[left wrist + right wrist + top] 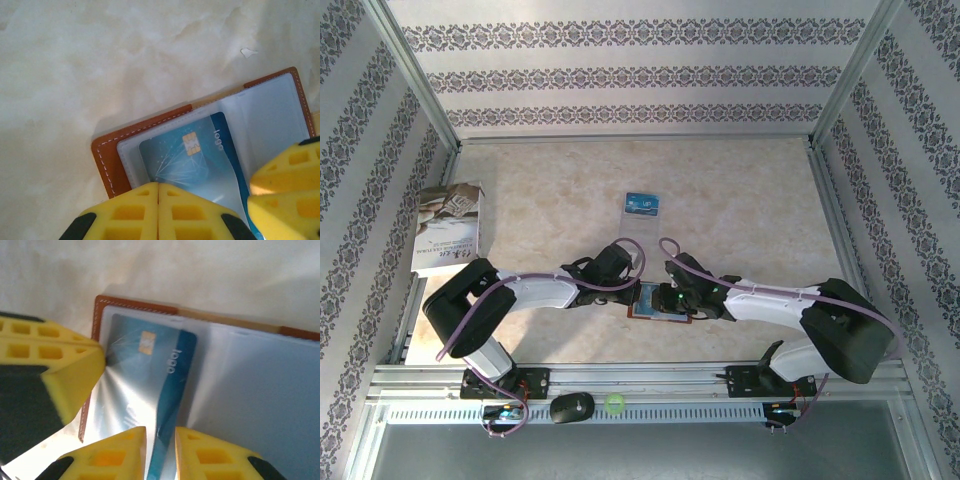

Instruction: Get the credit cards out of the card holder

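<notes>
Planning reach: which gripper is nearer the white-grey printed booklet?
Left. The left gripper is at the end of the reddish-brown leather wallet facing the booklet; the right gripper is near its middle.

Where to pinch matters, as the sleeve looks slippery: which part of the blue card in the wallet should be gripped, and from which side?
Pinch the blue card by its dark-striped edge, which seems to poke out of the clear sleeve, coming from the fold side of the card holder. The rest lies flat under plastic. The right gripper straddles that edge.
</notes>
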